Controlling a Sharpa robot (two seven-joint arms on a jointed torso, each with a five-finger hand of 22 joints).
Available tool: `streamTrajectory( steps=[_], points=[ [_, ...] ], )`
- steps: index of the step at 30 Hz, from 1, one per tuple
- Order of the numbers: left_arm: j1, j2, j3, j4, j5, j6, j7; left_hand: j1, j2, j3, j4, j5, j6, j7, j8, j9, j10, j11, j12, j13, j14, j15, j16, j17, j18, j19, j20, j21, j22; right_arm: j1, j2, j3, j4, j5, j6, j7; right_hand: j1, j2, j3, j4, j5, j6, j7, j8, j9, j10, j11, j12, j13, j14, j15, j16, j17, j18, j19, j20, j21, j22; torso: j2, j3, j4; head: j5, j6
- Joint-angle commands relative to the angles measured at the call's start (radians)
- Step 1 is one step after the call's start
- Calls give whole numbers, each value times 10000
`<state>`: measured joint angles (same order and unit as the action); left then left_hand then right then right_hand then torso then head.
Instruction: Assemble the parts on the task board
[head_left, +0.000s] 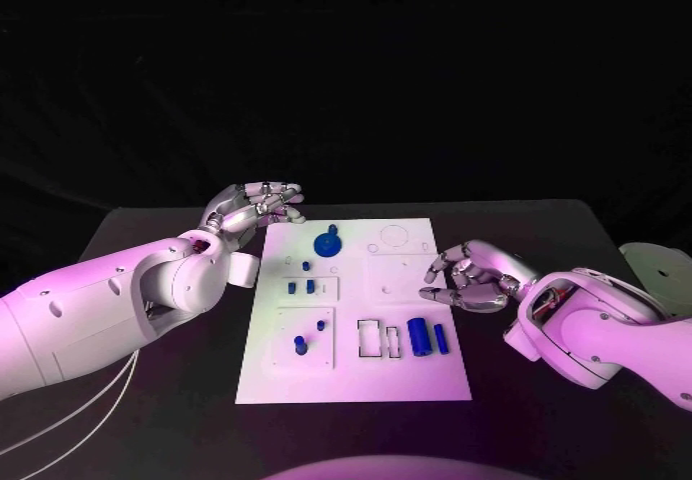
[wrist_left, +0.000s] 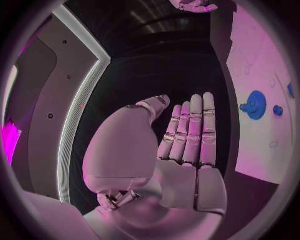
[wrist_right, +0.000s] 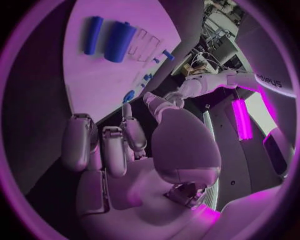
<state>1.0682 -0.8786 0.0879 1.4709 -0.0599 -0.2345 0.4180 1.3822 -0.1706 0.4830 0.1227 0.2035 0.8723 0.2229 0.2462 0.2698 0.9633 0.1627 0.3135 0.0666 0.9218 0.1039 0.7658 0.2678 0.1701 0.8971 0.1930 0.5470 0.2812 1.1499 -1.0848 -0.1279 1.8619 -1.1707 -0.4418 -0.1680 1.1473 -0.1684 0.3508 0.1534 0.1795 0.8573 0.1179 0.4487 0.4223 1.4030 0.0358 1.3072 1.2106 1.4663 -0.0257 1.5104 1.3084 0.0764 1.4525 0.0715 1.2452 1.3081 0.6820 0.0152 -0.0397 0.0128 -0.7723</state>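
Head view shows the white task board (head_left: 355, 380) lying flat mid-counter (head_left: 144, 225), carrying the blue gear (head_left: 327, 243) near its far left corner and two blue cylinders (head_left: 420, 337) beside empty rectangular slots on its near right. The left robot hand (head_left: 257, 208) hovers off the board's far left corner and the right robot hand (head_left: 464, 277) sits at its right edge; both hold nothing, fingers loosely curled and apart. The parts look small, rigid, light and probably smooth, so a pinch across the larger cylinder's mid-length seems advisable.
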Motion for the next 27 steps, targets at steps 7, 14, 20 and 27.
streamTrajectory(
  steps=[7, 14, 20, 27],
  points=[
    [3, 19, 7, 50, -33, 249, 138, -47, 32, -17, -23, -7, -89, 11, 59, -18, -96, 5, 49, 13, -38, -18, 9, -11, 96, 34, 57, -57, -7, -381, -452, -66, 488, -1350, 858, -1842, -119, -59, -342, 493, -258, 90, -78, 239, 293, 509, -64, 930, 1288, 824, -132, 241, 1472, -170, 159, -42, 299, 1465, -29, 0, -121, -282, -78],
    [2, -4, 7, 55, -33, 218, 196, -49, 32, -17, -23, -6, -93, 11, 59, -19, -100, 6, 49, 13, -41, -17, 8, -12, 95, 32, 57, -60, -9, -660, -207, -80, 528, -2004, 674, -2328, -113, -162, -718, 851, 93, 18, -84, 227, 458, 609, -67, 1114, 1595, 860, -135, 316, 1684, -217, 242, -55, 521, 1578, -23, 9, -86, -341, -77],
    [2, -44, 7, 66, -33, 215, 199, -49, 32, -17, -23, -6, -93, 11, 59, -19, -100, 6, 49, 13, -41, -17, 8, -12, 95, 32, 57, -60, -9, -820, 20, -83, 450, -2284, 669, -2441, -94, -172, -796, 924, 120, 17, -87, 228, 490, 627, -68, 1142, 1641, 874, -134, 339, 1750, -236, 276, -55, 613, 1619, -9, -5, -46, -297, -109],
    [2, -78, 7, 89, -32, 255, 156, -51, 30, -17, -25, -5, -97, 11, 61, -20, -104, 6, 51, 13, -43, -16, 9, -13, 95, 30, 58, -64, -10, -990, 293, -83, 347, -2501, 634, -2415, 6, -183, -843, 935, 108, 19, -89, 226, 518, 627, -70, 1145, 1656, 879, -135, 349, 1779, -248, 298, -55, 677, 1649, -9, 9, -75, -245, -176]
  ],
)
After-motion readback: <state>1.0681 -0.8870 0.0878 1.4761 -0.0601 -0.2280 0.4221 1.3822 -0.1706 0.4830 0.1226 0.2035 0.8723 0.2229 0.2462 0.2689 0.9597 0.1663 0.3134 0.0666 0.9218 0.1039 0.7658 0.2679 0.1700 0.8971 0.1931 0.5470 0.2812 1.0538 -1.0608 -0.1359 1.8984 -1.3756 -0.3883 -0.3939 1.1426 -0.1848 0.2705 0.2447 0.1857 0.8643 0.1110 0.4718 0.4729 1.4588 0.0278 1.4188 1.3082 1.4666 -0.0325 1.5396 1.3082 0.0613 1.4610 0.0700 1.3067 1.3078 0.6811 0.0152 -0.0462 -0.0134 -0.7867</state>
